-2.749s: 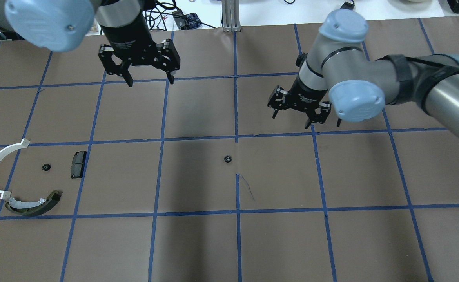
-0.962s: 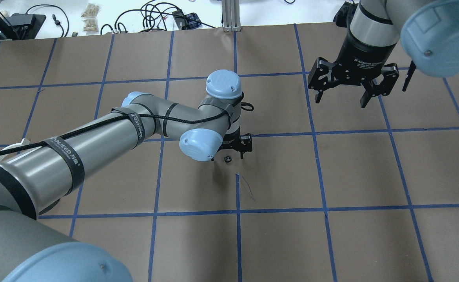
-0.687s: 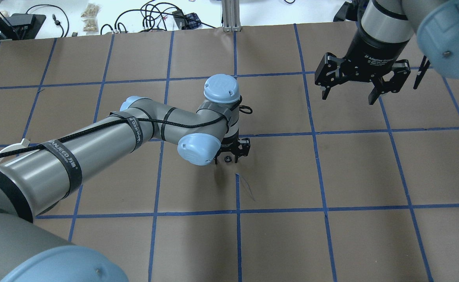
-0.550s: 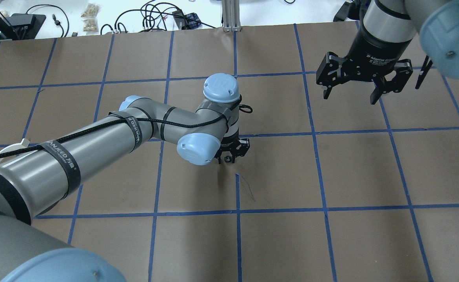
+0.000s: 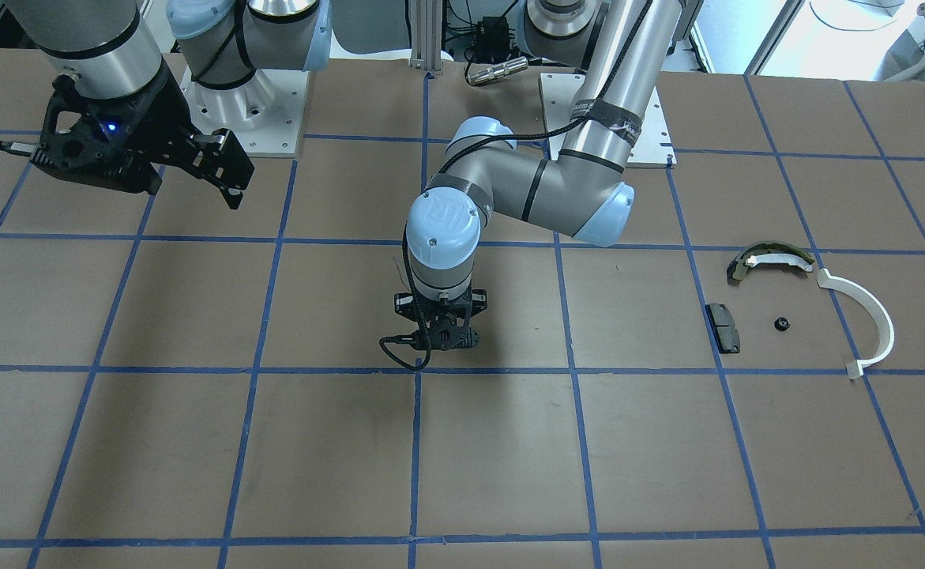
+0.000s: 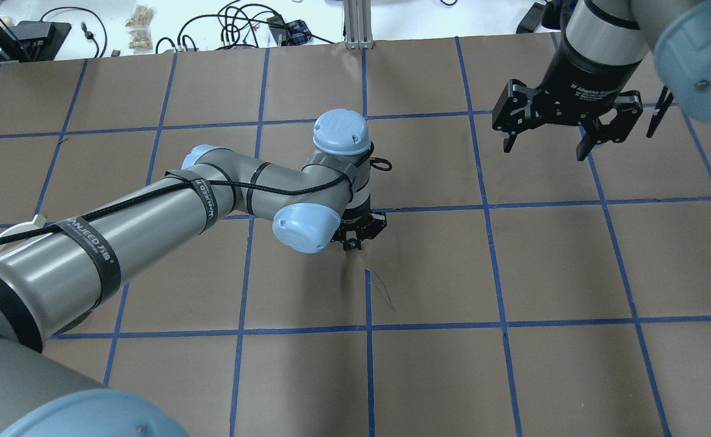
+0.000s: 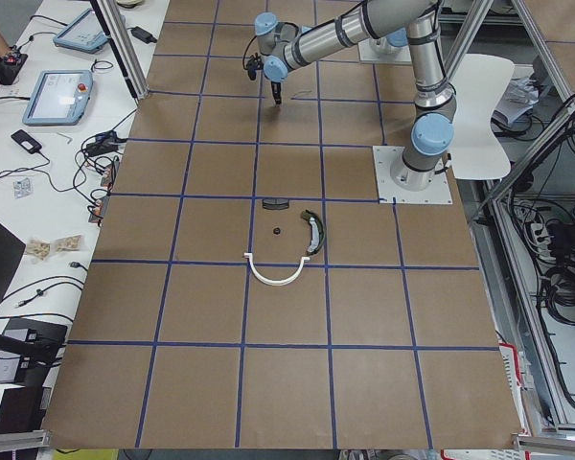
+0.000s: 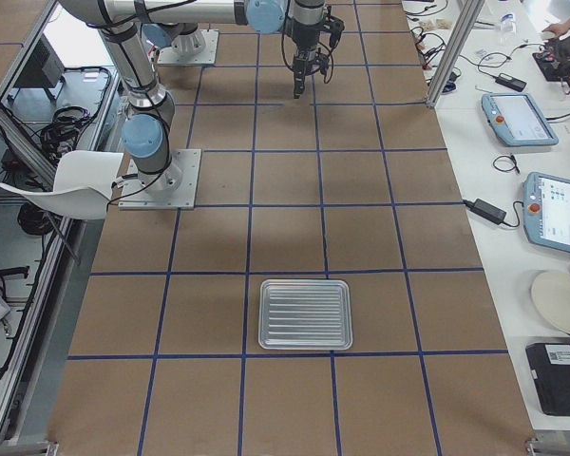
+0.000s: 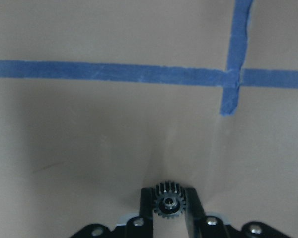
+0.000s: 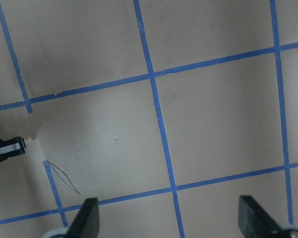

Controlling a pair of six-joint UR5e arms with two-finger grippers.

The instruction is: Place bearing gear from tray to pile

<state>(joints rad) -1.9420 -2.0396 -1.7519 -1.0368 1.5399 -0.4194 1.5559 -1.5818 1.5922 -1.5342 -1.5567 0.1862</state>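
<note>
My left gripper (image 6: pixel 353 241) is shut on the bearing gear (image 9: pixel 167 204), a small black toothed wheel, at the middle of the table. It is low over the brown paper, and I cannot tell whether the gear touches it. It also shows in the front view (image 5: pixel 440 338). The pile lies at the table's left end: a white curved arc (image 5: pixel 873 320), a dark olive shoe (image 5: pixel 770 257), a black pad (image 5: pixel 723 328) and a second small black gear (image 5: pixel 782 323). My right gripper (image 6: pixel 546 145) is open and empty, high at the back right. The silver tray (image 8: pixel 304 313) lies empty.
My left arm (image 6: pixel 149 224) stretches across the left half of the overhead view and hides most of the pile there. The brown paper carries a blue tape grid (image 6: pixel 366 209). Cables and devices lie beyond the far edge (image 6: pixel 240 24).
My left arm swung in from the back left, came down over the gear at the table's middle and shut its fingers on it. My right arm drew back to the back right.
</note>
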